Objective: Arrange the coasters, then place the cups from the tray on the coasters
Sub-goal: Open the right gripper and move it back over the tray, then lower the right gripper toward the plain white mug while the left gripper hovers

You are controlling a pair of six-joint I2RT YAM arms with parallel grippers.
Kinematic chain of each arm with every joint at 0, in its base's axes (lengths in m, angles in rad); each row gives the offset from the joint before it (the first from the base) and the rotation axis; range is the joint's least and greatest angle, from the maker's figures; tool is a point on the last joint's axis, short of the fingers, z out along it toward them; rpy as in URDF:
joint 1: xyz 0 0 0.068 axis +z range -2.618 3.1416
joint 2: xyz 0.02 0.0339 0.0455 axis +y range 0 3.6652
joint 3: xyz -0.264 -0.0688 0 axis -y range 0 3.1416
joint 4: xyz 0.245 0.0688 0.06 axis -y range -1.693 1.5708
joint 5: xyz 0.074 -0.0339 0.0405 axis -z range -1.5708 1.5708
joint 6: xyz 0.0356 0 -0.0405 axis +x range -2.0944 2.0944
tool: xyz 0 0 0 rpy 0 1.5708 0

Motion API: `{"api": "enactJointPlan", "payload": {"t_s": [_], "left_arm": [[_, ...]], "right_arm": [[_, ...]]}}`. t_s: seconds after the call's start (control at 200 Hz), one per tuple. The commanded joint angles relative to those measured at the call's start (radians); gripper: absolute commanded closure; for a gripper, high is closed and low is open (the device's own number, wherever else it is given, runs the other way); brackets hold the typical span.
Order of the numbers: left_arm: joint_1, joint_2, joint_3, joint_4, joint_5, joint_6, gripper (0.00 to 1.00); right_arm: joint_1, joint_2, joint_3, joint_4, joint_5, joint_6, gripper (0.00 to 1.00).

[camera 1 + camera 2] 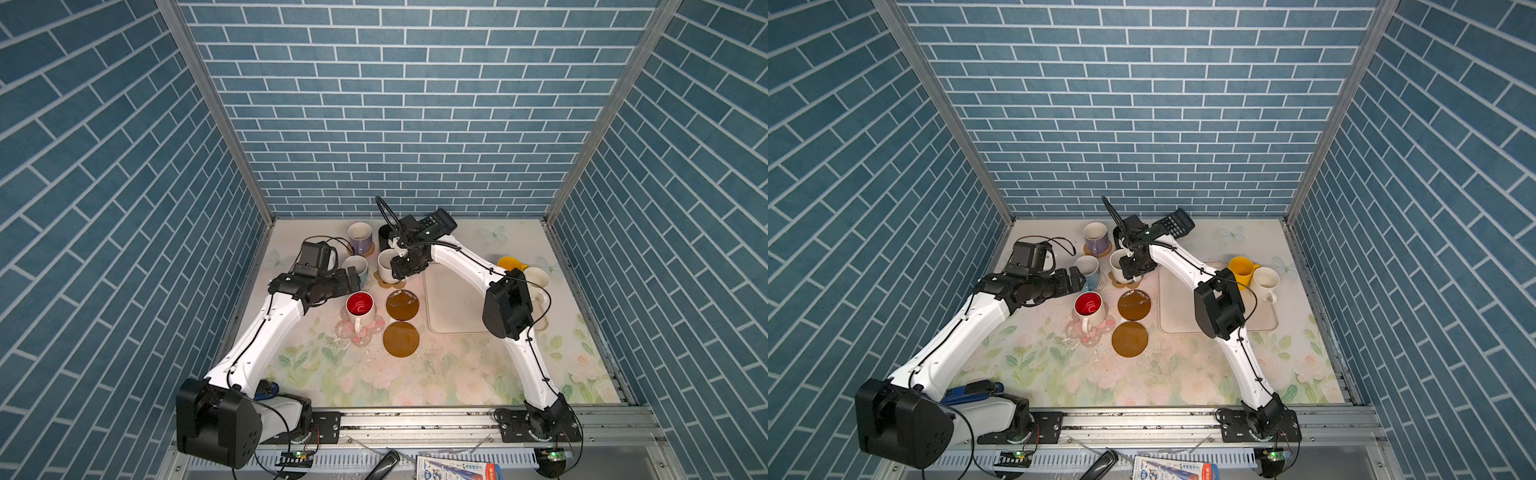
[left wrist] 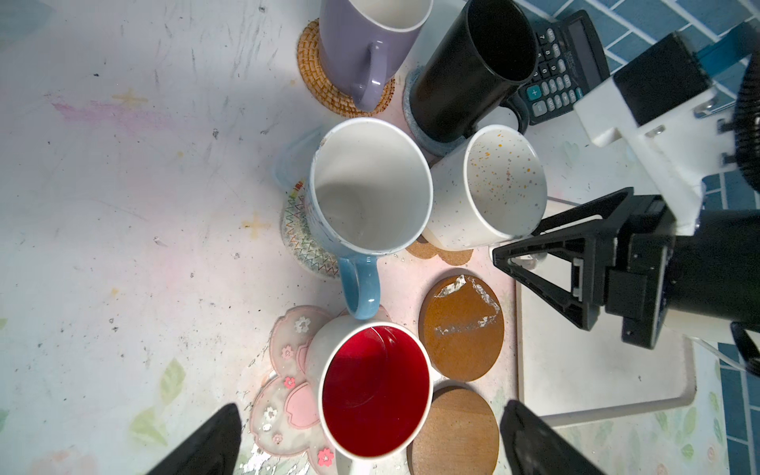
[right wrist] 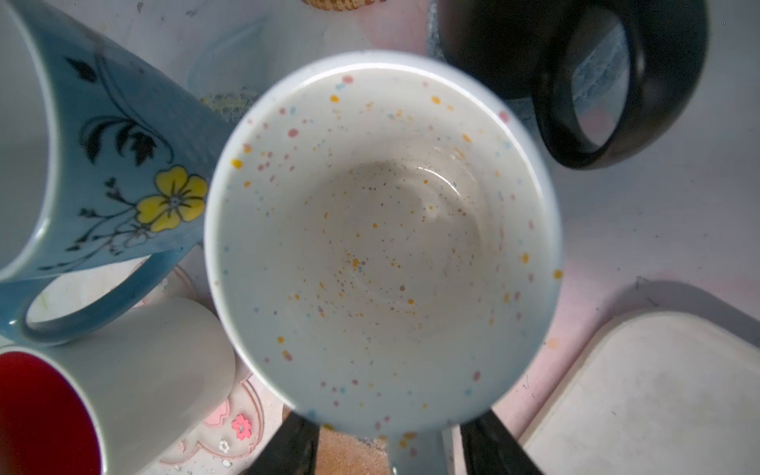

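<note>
The speckled cream cup (image 3: 382,230) stands on the brown paw-shaped coaster (image 1: 392,284). My right gripper (image 3: 390,436) is open, its fingers on either side of the cup's handle (image 3: 415,452) with gaps to it. In both top views it sits just left of the tray (image 1: 453,307). My left gripper (image 2: 372,411) hangs open above the red-inside cup (image 2: 372,390) on the flowery coaster (image 2: 283,386). The lavender (image 1: 360,237), black (image 2: 473,70) and pale blue (image 2: 370,185) cups stand on coasters. Two amber discs (image 1: 402,304) (image 1: 400,338) lie bare. A yellow cup (image 1: 1241,270) and a cream cup (image 1: 1264,282) stand on the tray.
A black calculator (image 1: 1173,222) lies at the back to the right of the black cup. The five cups on coasters stand close together left of the tray. Blue brick walls close in the table on three sides. The right arm's elbow (image 1: 507,307) hangs over the tray.
</note>
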Motion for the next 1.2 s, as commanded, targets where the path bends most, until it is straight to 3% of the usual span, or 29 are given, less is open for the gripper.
{"api": "enactJointPlan", "payload": {"t_s": [0.0,0.26,0.45,0.785,1.195], "left_arm": [[0.001,-0.033,0.033,-0.017,-0.007,0.001,0.01],[-0.135,0.006,0.098,-0.017,-0.091,-0.017,0.01],[-0.241,0.085,0.148,0.017,-0.13,-0.035,0.01],[-0.369,0.293,0.288,0.065,-0.129,-0.044,0.01],[-0.475,0.52,0.453,0.112,-0.07,-0.068,0.01]], "right_arm": [[0.007,-0.116,-0.043,0.008,0.024,-0.021,0.43],[-0.004,-0.343,-0.241,0.03,0.11,-0.02,0.41],[-0.07,-0.512,-0.406,0.015,0.138,0.002,0.41],[-0.352,-0.805,-0.702,0.015,0.096,0.09,0.42],[-0.759,-1.114,-1.122,0.179,0.081,0.182,0.43]]}}
